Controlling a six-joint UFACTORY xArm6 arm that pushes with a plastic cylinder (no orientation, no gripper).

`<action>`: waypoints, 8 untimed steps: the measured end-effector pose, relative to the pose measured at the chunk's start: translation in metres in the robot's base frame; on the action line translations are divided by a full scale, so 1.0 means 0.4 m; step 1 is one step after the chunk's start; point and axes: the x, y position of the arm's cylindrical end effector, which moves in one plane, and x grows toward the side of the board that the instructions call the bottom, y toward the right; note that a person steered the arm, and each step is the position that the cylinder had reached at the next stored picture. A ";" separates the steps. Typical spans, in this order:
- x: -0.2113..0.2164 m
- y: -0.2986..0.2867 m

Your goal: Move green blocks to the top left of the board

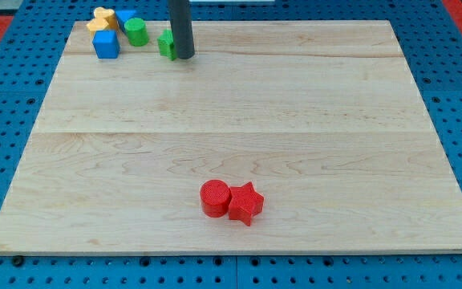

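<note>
**Green block nearly home at the top-left corner**

Blue pegboard frames a pale wooden table [239, 144], and the work is all at the view's top left. A green block [165, 44] — shape hard to make out, since the rod hides part of it — sits near the top edge, with my tip [184, 57] touching or just beside its right side. A green cylinder [136, 32] stands further left, already among the corner group: a blue cube [106, 44] just left of it, a yellow block [101, 19] and another blue block [126, 16] at the top edge.

I carry no jaws, only a rod, so nothing is open, closed or gripped — the block is simply pushed.

I judge this the closing stretch: the cylinder looks placed, and the near block needs a short shove leftward. To do it well, keep my tip centred on the block's right face so it slides straight and does not spin off towards the table edge, and ease off before it knocks the cylinder out of the corner.

Well apart, near the view's bottom, a red cylinder [214, 197] and a red star [245, 203] touch each other.
</note>
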 end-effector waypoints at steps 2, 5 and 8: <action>-0.039 0.010; -0.066 -0.076; 0.174 0.240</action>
